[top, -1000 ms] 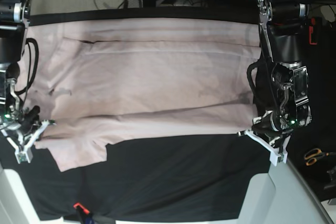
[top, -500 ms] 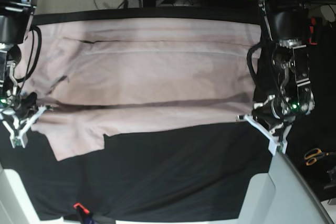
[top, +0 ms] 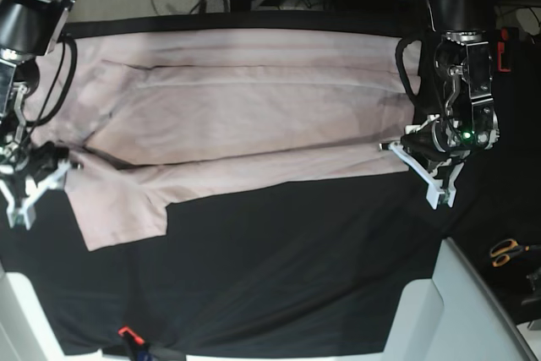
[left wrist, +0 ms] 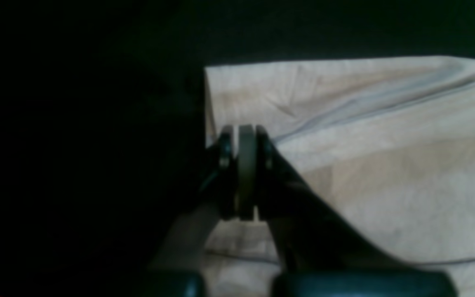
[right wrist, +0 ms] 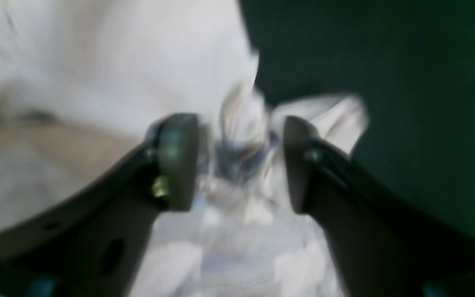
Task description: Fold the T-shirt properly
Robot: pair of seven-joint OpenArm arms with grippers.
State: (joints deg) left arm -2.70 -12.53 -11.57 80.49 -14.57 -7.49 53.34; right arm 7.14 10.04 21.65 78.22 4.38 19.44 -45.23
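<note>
So our T-shirt (top: 245, 116) sprawls across the upper half of the frame: light, floppy cotton, best pinched at its hems. Left gripper (left wrist: 245, 173) is clamped on its edge; right gripper (right wrist: 241, 161) gapes apart around bunched fabric.

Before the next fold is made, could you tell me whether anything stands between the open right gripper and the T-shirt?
Nothing visible does. The right gripper is open with bunched fabric of the T-shirt directly between its fingers. Only the black table cloth and more of the T-shirt lie beside it.
</note>
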